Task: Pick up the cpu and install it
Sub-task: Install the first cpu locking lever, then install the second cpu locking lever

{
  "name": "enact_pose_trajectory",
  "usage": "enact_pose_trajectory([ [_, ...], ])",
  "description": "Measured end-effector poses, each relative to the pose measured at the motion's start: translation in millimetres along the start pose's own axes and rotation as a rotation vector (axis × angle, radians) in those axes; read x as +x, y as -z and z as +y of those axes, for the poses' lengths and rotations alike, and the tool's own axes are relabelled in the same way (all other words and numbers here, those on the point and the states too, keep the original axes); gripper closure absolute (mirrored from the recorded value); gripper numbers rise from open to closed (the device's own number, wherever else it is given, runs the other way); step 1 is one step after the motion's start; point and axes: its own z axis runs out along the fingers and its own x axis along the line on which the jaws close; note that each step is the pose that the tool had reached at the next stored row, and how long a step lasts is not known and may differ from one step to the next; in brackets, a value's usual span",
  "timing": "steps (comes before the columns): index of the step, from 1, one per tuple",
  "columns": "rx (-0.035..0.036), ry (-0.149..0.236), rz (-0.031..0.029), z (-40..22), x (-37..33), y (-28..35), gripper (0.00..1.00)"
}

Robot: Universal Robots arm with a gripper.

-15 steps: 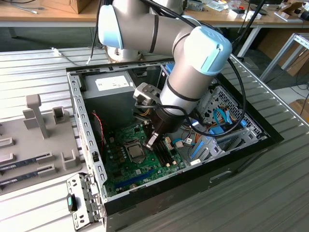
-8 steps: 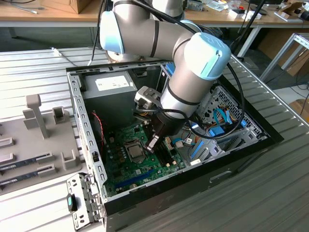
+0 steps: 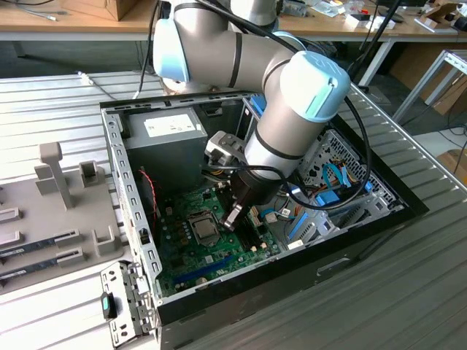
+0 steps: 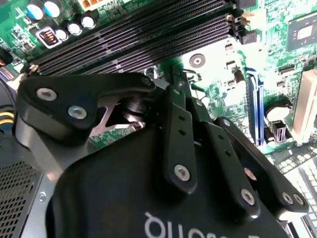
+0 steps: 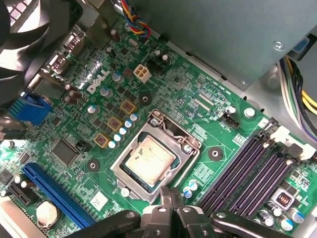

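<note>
First wrist view gives us the clearest read: the cpu [image 5: 149, 160] already lies flat in the socket frame [image 5: 190, 148] on the green motherboard [image 5: 218, 94], its silver top square to the metal surround, and the gripper [image 5: 170, 196] hangs just beside the socket's edge with its black fingers [image 5: 163, 198] drawn together on nothing. In the exterior view we see the same: the arm reaches down into the open computer case [image 3: 131, 197], the gripper [image 3: 232, 217] just off the cpu [image 3: 205, 230], between it and the memory slots [image 5: 247, 168].

We judge the chip placed and the seating check to be the work in hand. To do it well, we keep the closed tips clear of the chip's top, since a sideways nudge could skew it on the socket contacts. We also mind the power-supply box [image 3: 164, 142] and its cable bundle [image 5: 136, 22] close by the wrist.
</note>
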Motion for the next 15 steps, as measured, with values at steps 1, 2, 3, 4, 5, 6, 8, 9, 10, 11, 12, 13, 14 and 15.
enact_pose_trajectory([
  [1,-0.0008,0.0,-0.0009,0.3,0.2,1.6,0.89],
  [2,-0.0011,0.0,-0.0015,0.5,0.5,3.7,0.89],
  [3,-0.0014,0.0,-0.0013,0.7,0.9,6.3,0.89],
  [4,-0.0022,0.0,-0.0018,0.9,1.4,9.3,0.89],
  [5,-0.0034,0.001,-0.0028,1.5,2.3,15.4,0.89],
  [6,-0.0043,0.001,-0.0034,1.8,2.8,19.2,0.89],
  [8,-0.0067,0.002,-0.0053,2.3,3.6,25.4,0.89],
  [9,-0.0088,0.002,-0.007,2.6,4.1,30.0,0.89],
  [10,-0.0096,0.002,-0.0074,3.0,4.3,33.6,0.89],
  [11,-0.0102,0.002,-0.0081,3.3,4.5,36.3,0.89],
  [12,-0.0112,0.002,-0.0087,4.2,4.8,42.2,0.89],
  [13,-0.0127,0.003,-0.01,4.9,5.1,47.1,0.89],
  [14,-0.0135,0.003,-0.0106,5.4,5.5,51.4,0.89],
  [15,-0.0137,0.003,-0.0108,5.7,6.0,54.5,0.89],
])
